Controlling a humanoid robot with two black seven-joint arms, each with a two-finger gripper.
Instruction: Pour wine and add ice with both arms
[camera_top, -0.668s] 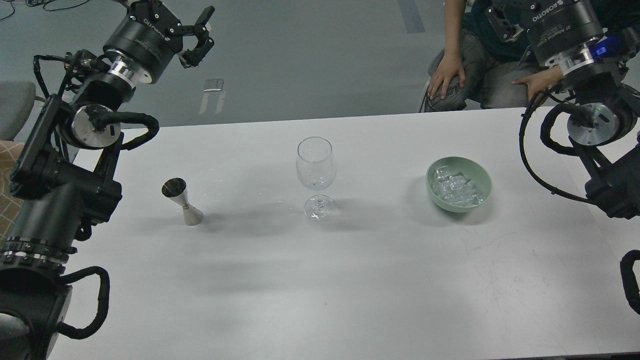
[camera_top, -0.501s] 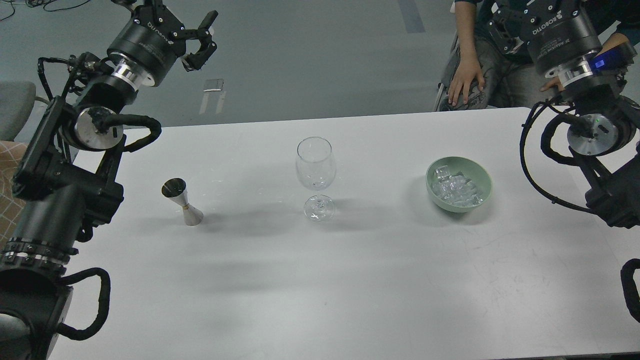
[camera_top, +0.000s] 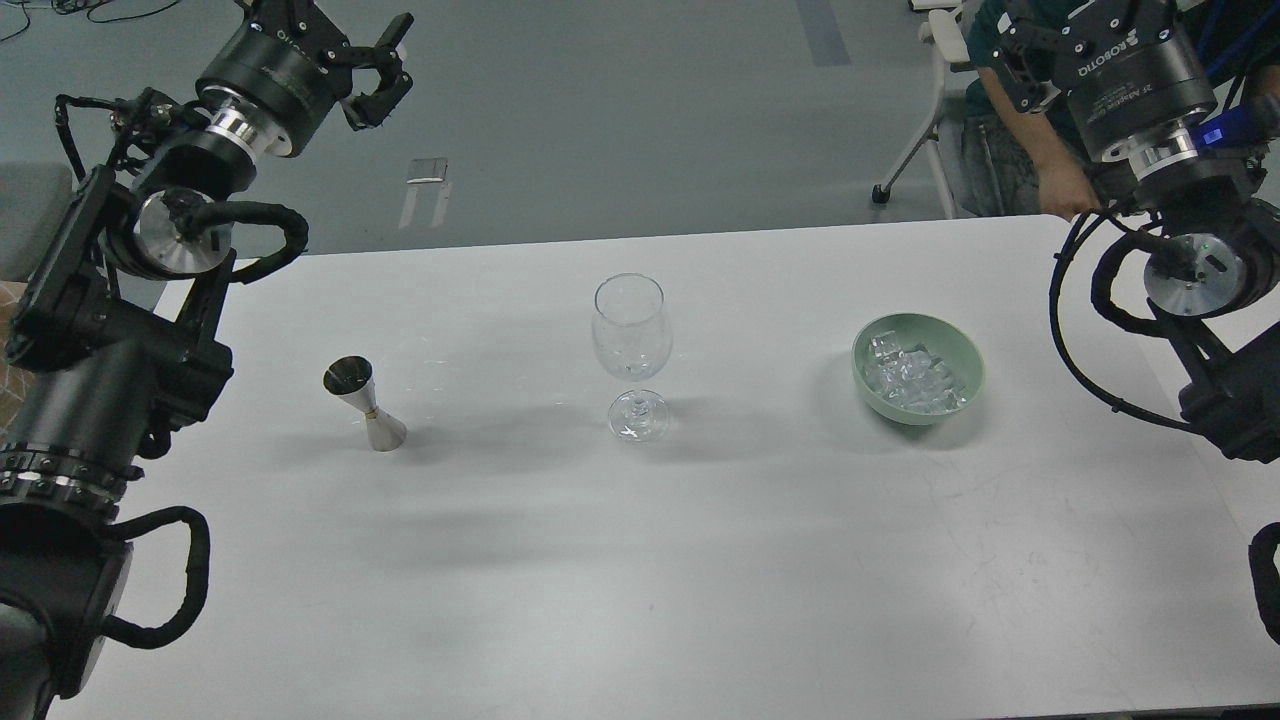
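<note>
A steel jigger (camera_top: 365, 403) stands on the left of the white table (camera_top: 700, 560); I cannot tell whether it holds wine. An empty-looking clear wine glass (camera_top: 630, 335) stands upright in the middle. A pale green bowl (camera_top: 965, 350) on the right holds several clear ice cubes (camera_top: 910, 380). My left gripper (camera_top: 385, 60) is open and empty, high above the floor beyond the table's far left edge, well away from the jigger. My right gripper (camera_top: 1040, 50) is at the top right, beyond the far edge, dark and partly cut off by the frame.
A person (camera_top: 1010, 140) sits behind the far right table edge, close to my right arm, with a wheeled chair base (camera_top: 915, 150) beside them. A small flat grey item (camera_top: 428, 172) lies on the floor behind the table.
</note>
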